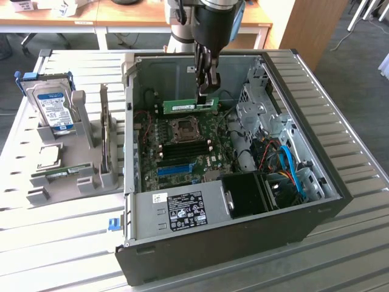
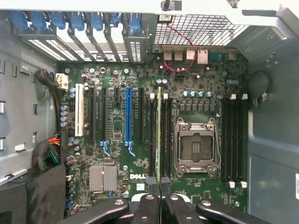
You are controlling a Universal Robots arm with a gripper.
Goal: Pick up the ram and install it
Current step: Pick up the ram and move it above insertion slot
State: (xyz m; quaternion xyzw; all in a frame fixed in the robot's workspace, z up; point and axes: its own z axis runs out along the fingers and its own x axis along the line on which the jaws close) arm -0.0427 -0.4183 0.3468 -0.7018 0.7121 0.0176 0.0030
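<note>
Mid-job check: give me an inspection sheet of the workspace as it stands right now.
Surface: slatted metal table carrying an open computer case.
Job's things: ram held edge-down over the motherboard, in line with the memory slots beside the empty processor socket.
Clutter: grey holder at the exterior view's left, with a hard drive and a processor chip.
Gripper: gripper inside the case, fingers shut on the ram.
Cables: red, blue and orange bundle inside the case.
Surroundings: wooden desks behind.
</note>
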